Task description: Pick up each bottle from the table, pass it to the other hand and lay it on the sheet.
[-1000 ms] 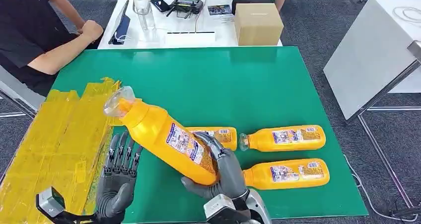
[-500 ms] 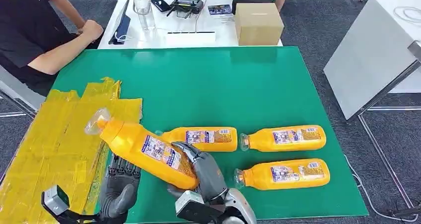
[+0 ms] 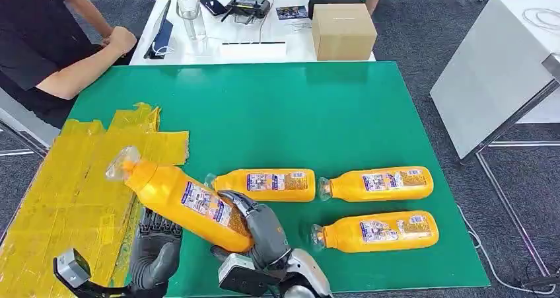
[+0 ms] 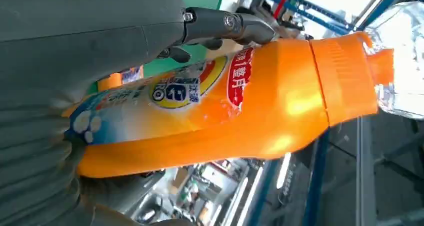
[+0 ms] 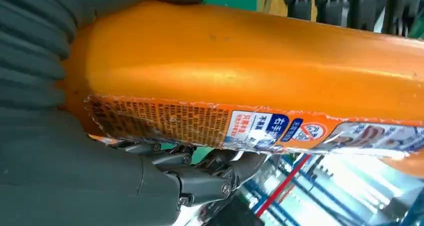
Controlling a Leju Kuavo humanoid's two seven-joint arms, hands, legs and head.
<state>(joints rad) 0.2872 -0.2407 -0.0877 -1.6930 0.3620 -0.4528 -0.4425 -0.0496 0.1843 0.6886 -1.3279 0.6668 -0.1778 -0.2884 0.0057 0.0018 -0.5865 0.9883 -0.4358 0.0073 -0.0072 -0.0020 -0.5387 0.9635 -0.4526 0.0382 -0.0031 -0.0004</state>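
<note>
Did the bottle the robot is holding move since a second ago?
Yes. The held bottle has swung down and toward the robot's left: its clear cap now hangs over the yellow sheet, with the left hand under it and the right hand gripping its base.

right robot hand — gripping bottle | left robot hand — cupped beneath

Showing a dark grey right hand with a thick matte thumb, black jointed fingers pinned with small silver screws, and a ribbed grey cover at the wrist. Ending in a silver, rounded forearm behind a boxy dark wrist block. Matching it, a dark grey left hand with black segmented fingers, silver screw heads and a silver-grey wrist bracket.
</note>
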